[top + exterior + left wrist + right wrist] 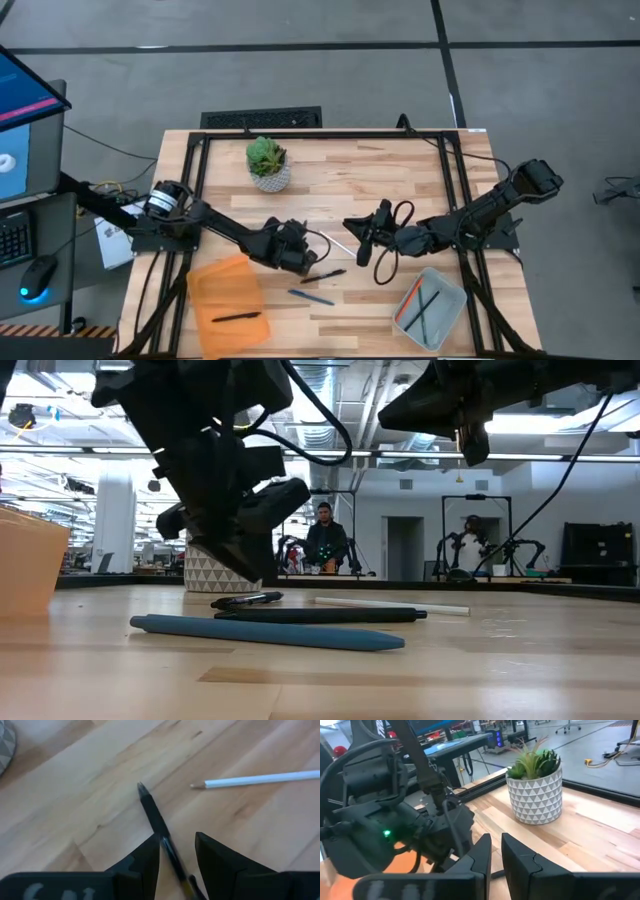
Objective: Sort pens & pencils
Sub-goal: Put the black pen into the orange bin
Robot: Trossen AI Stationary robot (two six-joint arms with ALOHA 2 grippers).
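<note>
The left gripper (303, 258) is low over the middle of the table (400, 170), its fingers (145, 857) parted on either side of a black pen (155, 817). The pen lies flat on the wood and runs between them; one finger looks to touch its side, the other stands a little off, so the pen is straddled and not clamped.

A white pencil (260, 779) lies on the bare wood just beyond that pen's tip. Nearer the front edge lies a blue pen (311, 297), apart from the gripper.

The right gripper (362, 232) hangs above the table just right of centre, facing the left arm. Its fingers (480, 852) stand close together with a narrow gap, and nothing is between them.

An orange tray (205, 285) at the front left holds one black pen (236, 317). A grey tray (455, 295) at the front right holds an orange pencil (409, 299) and a green pencil (428, 306). A potted plant (267, 163) stands at the far side, left of centre.
</note>
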